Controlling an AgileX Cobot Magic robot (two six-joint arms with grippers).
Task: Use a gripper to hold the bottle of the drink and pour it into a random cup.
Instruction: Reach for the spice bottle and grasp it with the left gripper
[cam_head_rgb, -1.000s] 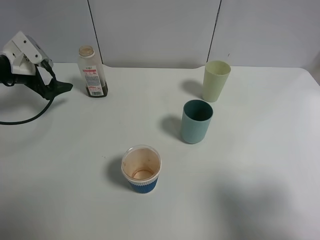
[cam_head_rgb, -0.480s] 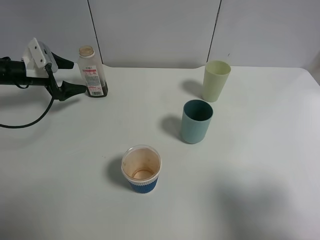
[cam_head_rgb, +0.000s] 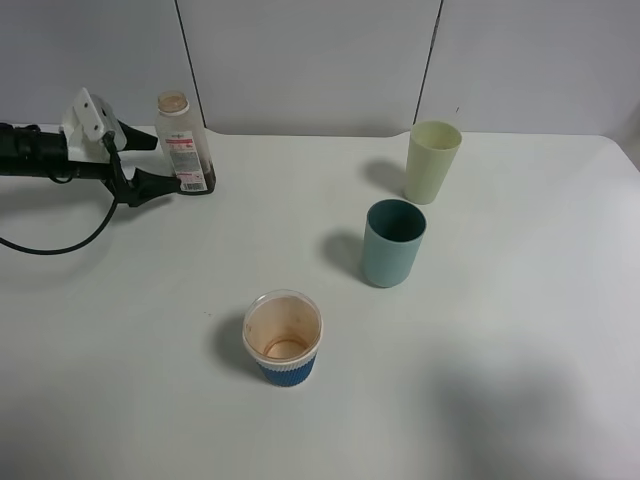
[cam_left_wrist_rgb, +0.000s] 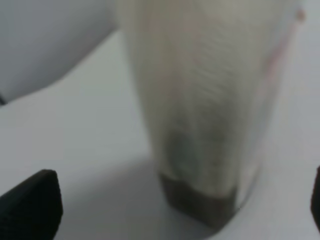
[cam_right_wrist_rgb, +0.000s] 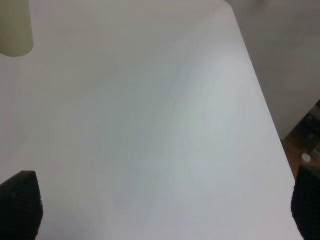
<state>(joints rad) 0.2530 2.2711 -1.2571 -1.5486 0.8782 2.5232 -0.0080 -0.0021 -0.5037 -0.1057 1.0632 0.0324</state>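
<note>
Standing nearest the camera on the white worktop (cam_head_rgb: 500, 400) is a blue ribbed paper cup (cam_head_rgb: 284, 342), its white inside stained brown. Farther back and to the right sits the teal cup (cam_head_rgb: 393, 243), upright with its mouth open to the high view. Beyond it, at the left rear, the left gripper (cam_head_rgb: 162, 160) lies roughly level, its jaws spread on either side of the bottle (cam_head_rgb: 185, 150). The bottle stands upright near the back edge of the worktop, well apart from the teal cup. The left wrist view is blurred: the fingers (cam_left_wrist_rgb: 31, 205) seem to stand just clear of the bottle's sides, though I cannot be sure. A shallow layer of dark brown drink (cam_head_rgb: 194, 182) fills only the bottle's base. At the right rear, a taller pale yellow-green tumbler (cam_head_rgb: 432, 160) stands just behind the teal cup. The right gripper (cam_right_wrist_rgb: 162, 205) shows only in its own wrist view, jaws wide apart over bare worktop.
</note>
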